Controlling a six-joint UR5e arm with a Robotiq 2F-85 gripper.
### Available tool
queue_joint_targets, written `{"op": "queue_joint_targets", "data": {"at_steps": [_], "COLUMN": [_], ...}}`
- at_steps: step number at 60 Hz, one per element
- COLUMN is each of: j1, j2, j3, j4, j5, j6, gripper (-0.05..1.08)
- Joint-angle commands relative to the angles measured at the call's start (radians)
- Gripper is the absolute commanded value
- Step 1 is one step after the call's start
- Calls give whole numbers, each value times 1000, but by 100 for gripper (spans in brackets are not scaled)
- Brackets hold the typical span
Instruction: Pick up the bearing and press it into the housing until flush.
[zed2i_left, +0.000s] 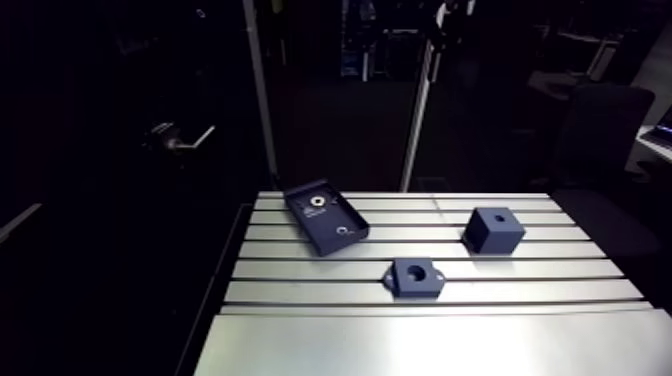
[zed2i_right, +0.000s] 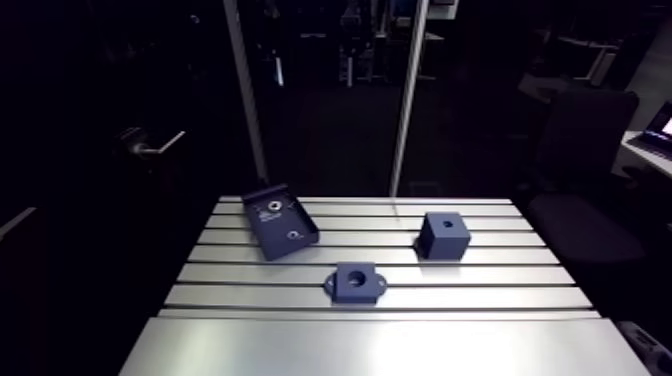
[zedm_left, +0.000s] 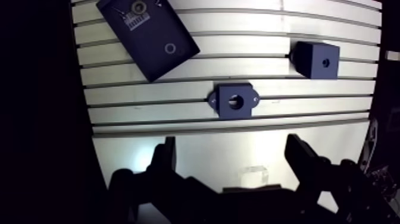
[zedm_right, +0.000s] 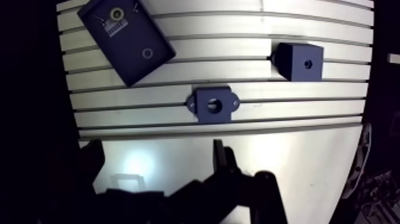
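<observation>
A small metal bearing (zedm_left: 138, 7) lies in the far end of a dark blue tray (zedm_left: 152, 36), which sits at an angle on the table's far left. The dark blue housing (zedm_left: 234, 100), with a round bore in its top and two side ears, rests mid-table, straight ahead of my gripper (zedm_left: 231, 143). In the wrist view the gripper is open with nothing between its fingers (zedm_left: 163, 158), and it hovers over the smooth near part of the table. The arm view shows the tray (zed2i_left: 330, 222) and the housing (zed2i_left: 414, 277) but not the gripper.
A dark blue cube (zedm_left: 316, 59) with a small hole in its top stands on the slotted table (zed2i_left: 500, 290), to the right of and beyond the housing. A circle mark (zedm_left: 170, 48) shows on the tray's near end. The table's left edge drops into darkness.
</observation>
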Motion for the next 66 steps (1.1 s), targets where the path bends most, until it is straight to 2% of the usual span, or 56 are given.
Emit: {"op": "queue_joint_targets", "data": {"at_steps": [1, 26, 37, 42, 44, 66], "j1": [1, 9, 33, 53, 66, 88], "j2": [2, 21, 108, 140, 172, 319], "j3": [0, -1, -27, -46, -69, -171], "j4": [0, -11, -89, -103, -113, -158], "j5": [-2, -1, 7, 4, 2, -1], "j6": [-3, -9, -14, -15, -24, -144], "gripper": [1, 1, 1, 1, 1, 1]}}
